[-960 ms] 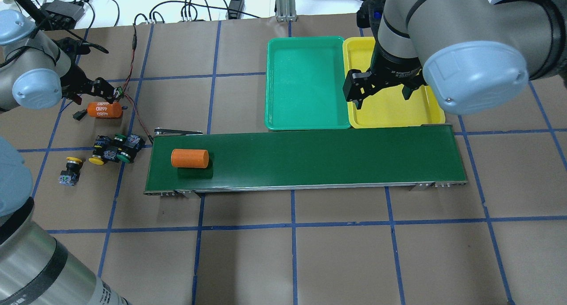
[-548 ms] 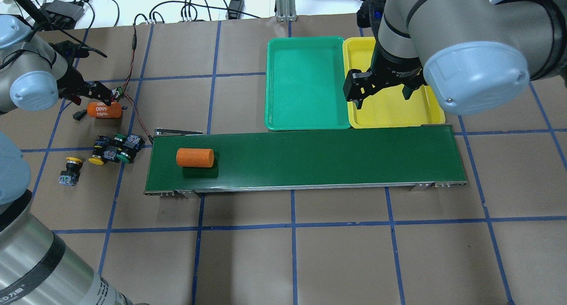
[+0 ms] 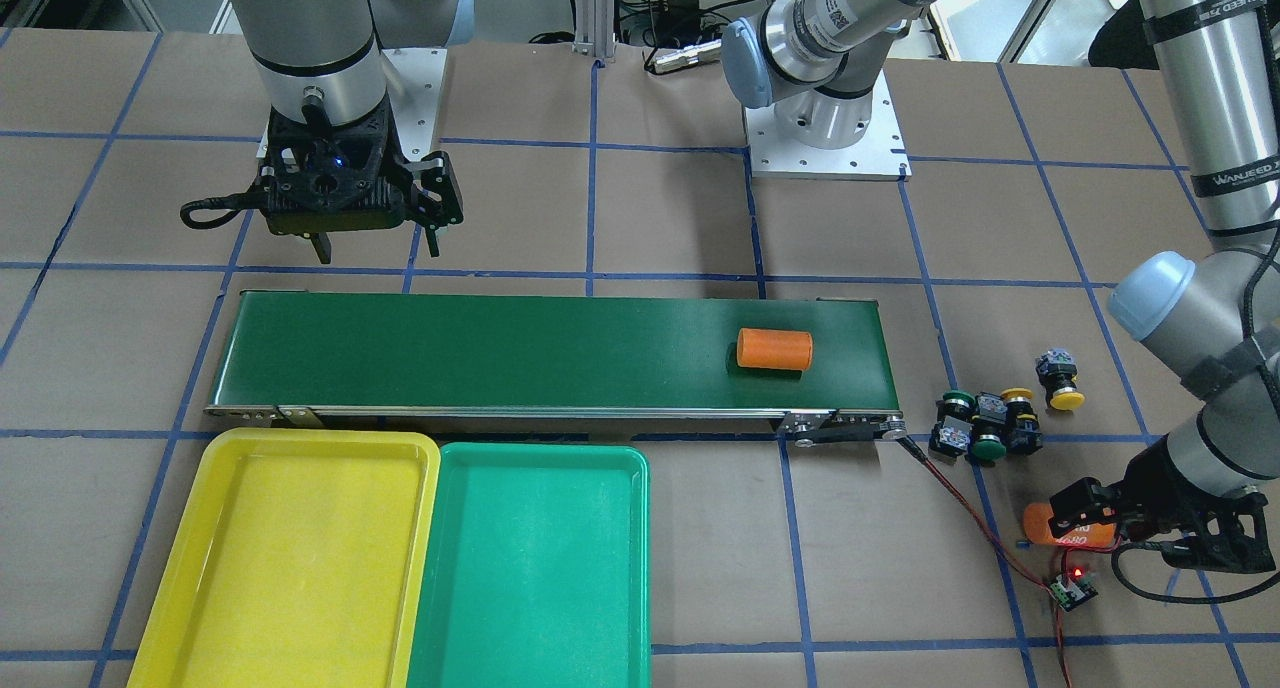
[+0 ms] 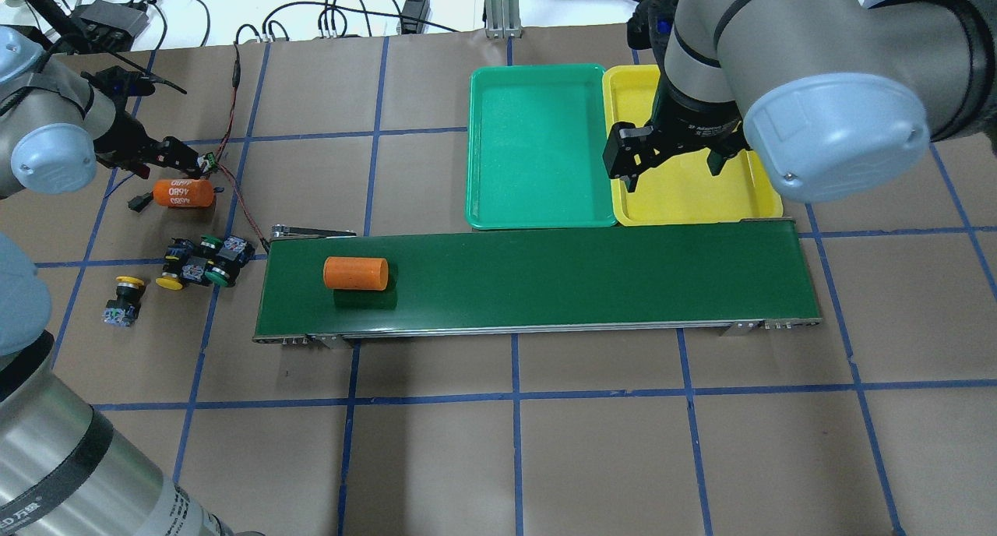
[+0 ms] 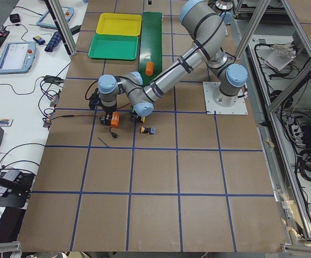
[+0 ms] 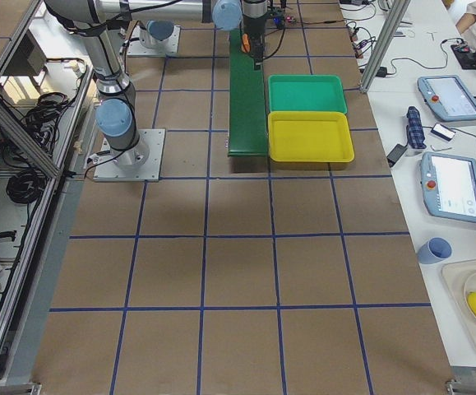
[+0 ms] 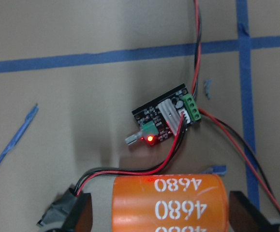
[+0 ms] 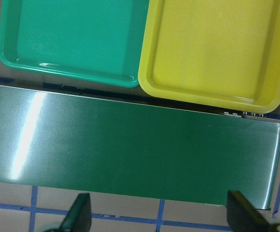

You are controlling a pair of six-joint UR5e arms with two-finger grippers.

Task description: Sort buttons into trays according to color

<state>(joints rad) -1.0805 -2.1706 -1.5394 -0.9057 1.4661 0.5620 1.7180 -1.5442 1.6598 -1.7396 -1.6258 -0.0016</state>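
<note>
Since the left claw (image 7: 161, 215) stands with its fingers apart on either side of the orange cylinder marked 4680 (image 4: 183, 193), touching neither flank in the wrist view, the step in hand looks like work at the supply end of the counter (image 4: 592, 458), not yet on a button. To do it well for the sorting, I would leave the cylinder and go to the buttons (image 4: 204, 262), which lie at 6 o'clock of it in the overhead view. Three huddle together there, touching, just off the conveyor belt (image 4: 584, 279). The lone yellow button (image 4: 123, 298) at 8 o'clock of that huddle stands apart and seems the safest first pick: close across its dark body, not the round cap. Take care of the wires (image 7: 193, 154) and the controller board (image 7: 166, 118) at 12 o'clock of the cylinder.

That left arm slopes down low over the counter, wrist turned toward the cylinder. The right claw (image 3: 377, 240) hangs upright, pointing straight down, its fingers spread wide and holding nothing, above the belt's far end. The green tray (image 4: 537, 209) and yellow tray (image 4: 685, 205) lie side by side at 12 o'clock of that end. A second orange cylinder (image 4: 356, 273) lies on the belt.
</note>
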